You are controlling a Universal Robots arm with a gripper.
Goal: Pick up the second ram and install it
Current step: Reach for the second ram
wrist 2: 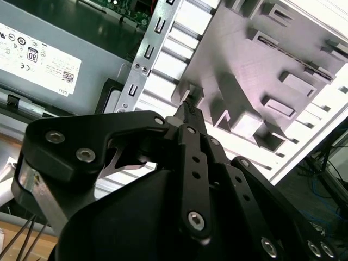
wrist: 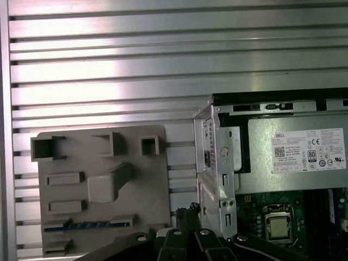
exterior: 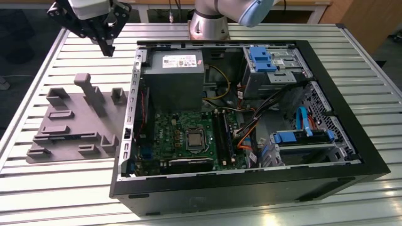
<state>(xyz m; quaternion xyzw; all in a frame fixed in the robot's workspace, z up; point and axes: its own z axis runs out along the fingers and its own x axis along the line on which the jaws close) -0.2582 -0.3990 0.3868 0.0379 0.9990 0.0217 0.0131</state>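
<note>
Second ram (wrist: 87,224) sits in slot of grey holder (exterior: 69,117), tabletop (exterior: 63,188) edge at exterior view's left, prob. staged for pickup. Gripper (exterior: 108,51) hovers above, w/ jaws closed, holding nothing.

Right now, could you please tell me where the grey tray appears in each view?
Exterior view: grey tray, exterior view's left of the computer case.
Second wrist view: grey tray beyond the gripper.
First wrist view: grey tray beside the computer case.
Shared landmark: power supply's white label.
</note>
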